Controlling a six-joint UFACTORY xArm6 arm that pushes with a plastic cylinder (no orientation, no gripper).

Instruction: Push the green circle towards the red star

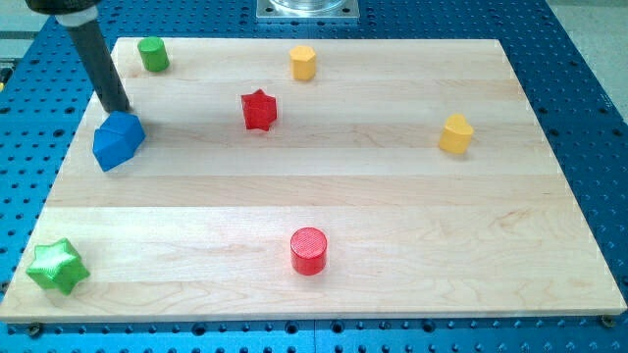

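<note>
The green circle (pixel 152 54) is a small green cylinder near the board's top left corner. The red star (pixel 259 110) lies to its right and lower, in the upper middle of the board. My tip (pixel 119 109) is at the end of the dark rod that comes in from the view's top left. The tip touches or nearly touches the top edge of a blue block (pixel 118 140). The tip is below and slightly left of the green circle and well left of the red star.
A yellow hexagon-like block (pixel 303 62) sits at the top middle. A yellow block (pixel 455 133) is at the right. A red cylinder (pixel 308 250) is at the bottom middle, and a green star (pixel 56 266) at the bottom left corner. The wooden board (pixel 392 196) lies on a blue perforated table.
</note>
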